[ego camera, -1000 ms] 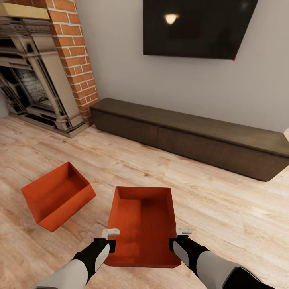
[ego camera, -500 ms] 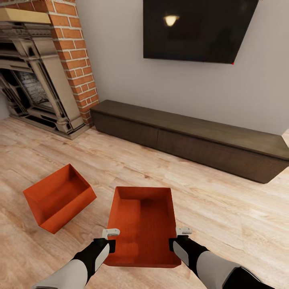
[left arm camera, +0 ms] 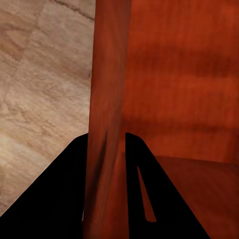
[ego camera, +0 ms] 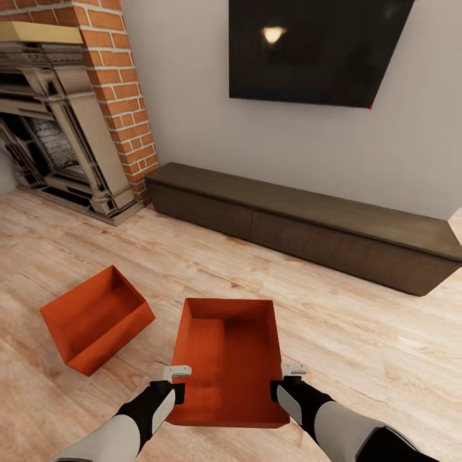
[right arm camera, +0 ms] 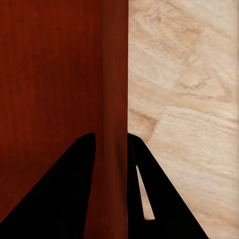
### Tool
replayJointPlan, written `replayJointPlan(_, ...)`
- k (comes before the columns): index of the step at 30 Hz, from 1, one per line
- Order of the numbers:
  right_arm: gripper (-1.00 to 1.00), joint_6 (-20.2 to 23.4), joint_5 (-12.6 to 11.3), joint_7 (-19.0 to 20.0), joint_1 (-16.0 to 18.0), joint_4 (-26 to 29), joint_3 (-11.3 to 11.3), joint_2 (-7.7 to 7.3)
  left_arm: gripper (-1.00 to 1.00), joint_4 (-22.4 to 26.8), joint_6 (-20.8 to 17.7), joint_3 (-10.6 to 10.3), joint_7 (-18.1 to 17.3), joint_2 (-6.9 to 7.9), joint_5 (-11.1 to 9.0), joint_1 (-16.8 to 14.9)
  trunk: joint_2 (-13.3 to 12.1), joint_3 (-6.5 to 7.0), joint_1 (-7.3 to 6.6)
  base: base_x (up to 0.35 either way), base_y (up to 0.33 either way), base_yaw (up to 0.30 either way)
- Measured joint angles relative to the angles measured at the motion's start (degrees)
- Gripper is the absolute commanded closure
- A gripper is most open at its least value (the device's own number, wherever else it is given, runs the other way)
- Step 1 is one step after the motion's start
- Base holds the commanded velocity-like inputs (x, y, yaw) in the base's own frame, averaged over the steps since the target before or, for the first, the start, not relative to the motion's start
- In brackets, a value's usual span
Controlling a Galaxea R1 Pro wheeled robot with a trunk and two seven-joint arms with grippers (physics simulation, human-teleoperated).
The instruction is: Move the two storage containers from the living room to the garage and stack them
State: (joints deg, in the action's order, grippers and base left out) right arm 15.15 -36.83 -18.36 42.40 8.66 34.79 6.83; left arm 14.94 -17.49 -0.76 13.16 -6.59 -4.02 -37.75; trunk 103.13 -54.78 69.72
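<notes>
Orange-red rectangular plastic bin (ego camera: 228, 359), beside its twin (ego camera: 96, 317) — left gripper (ego camera: 174, 378), right gripper (ego camera: 290, 377) each pinching a thin side wall; looks light, stiff, slick — grip rims.

A home living room: brick fireplace (ego camera: 61, 122), wall-mounted black TV (ego camera: 314, 48), low dark cabinet (ego camera: 308, 221), wood-plank flooring (ego camera: 359, 333).

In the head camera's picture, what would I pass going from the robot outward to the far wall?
Held bin → wood floor → long cabinet → TV on the wall.
</notes>
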Motion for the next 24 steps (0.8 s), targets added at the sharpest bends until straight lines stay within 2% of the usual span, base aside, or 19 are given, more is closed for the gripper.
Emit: replayJointPlan(24, 1.0, 0.2, 0.2, 0.0, 0.1, 0.1, 0.0, -0.01, 1.0, 0.0, 0.0, 0.1, 0.0, 0.0, 0.0, 0.0, -9.6, 4.31, -5.27, 0.0, 0.0, 0.0)
